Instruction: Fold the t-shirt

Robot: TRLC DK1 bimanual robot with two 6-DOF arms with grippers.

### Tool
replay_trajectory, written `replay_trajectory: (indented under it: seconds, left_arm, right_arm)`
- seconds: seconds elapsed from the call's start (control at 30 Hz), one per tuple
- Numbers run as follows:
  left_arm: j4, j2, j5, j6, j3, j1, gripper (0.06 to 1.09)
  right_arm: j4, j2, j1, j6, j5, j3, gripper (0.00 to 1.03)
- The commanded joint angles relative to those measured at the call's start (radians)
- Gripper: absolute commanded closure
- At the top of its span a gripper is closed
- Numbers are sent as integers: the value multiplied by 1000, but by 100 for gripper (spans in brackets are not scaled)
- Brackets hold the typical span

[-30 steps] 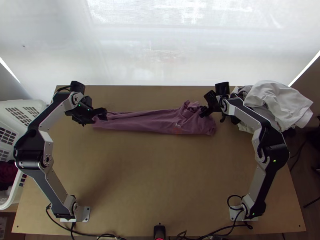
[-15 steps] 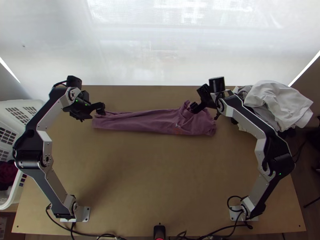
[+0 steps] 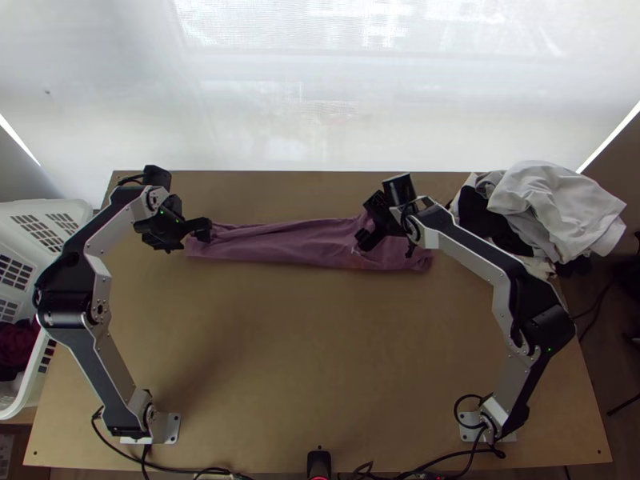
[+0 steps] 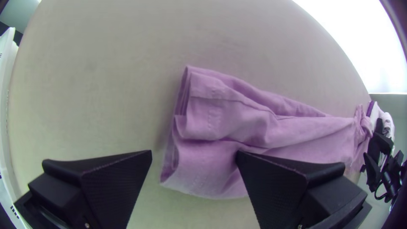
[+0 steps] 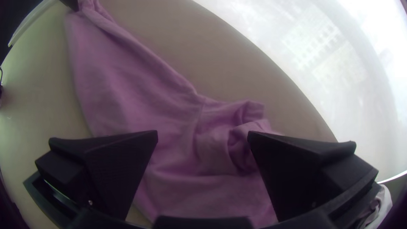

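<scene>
Left black, flat-fingered pincer (image 3: 190, 239) gapes empty over the long, folded mauve cloth t-shirt's (image 3: 296, 244) narrow end. Right black, flat-fingered pincer (image 3: 386, 245), also wide and empty, is above its rumpled end.

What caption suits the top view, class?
Left hand and right hand over a narrow pink T-shirt on a table.

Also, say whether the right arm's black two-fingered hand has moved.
Yes: in the top view, the right hand has shifted left, farther from the right edge of the light wooden table.
</scene>
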State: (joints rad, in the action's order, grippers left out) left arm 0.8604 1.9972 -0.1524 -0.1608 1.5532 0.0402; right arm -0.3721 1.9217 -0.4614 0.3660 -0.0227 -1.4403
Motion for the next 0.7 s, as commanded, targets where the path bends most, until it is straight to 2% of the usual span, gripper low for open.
replay_trajectory:
  seconds: [0.0, 0.1, 0.2, 0.27, 0.53, 0.57, 0.67]
  left_arm:
    - [-17, 35, 4, -9, -4, -10, 12]
    - [-15, 40, -4, -8, -1, -16, 14]
    - [-14, 38, -42, -6, -5, -16, 24]
    - [-14, 35, -72, -5, -10, -16, 36]
    - [-3, 11, -116, -22, 31, -22, 100]
    - [8, 5, -116, -25, 44, -25, 105]
    - [52, -17, -145, -28, 97, -37, 105]
  right_arm:
    - [4, 53, -19, -4, 1, 9, 5]
    - [7, 77, -20, -4, 1, 15, 5]
    - [13, 91, -16, -4, 1, 23, 5]
    - [15, 94, -13, -4, 1, 24, 5]
    - [15, 102, -10, -2, 3, 24, 5]
    - [15, 105, -8, -2, 3, 24, 5]
    - [15, 119, -6, -2, 3, 26, 5]
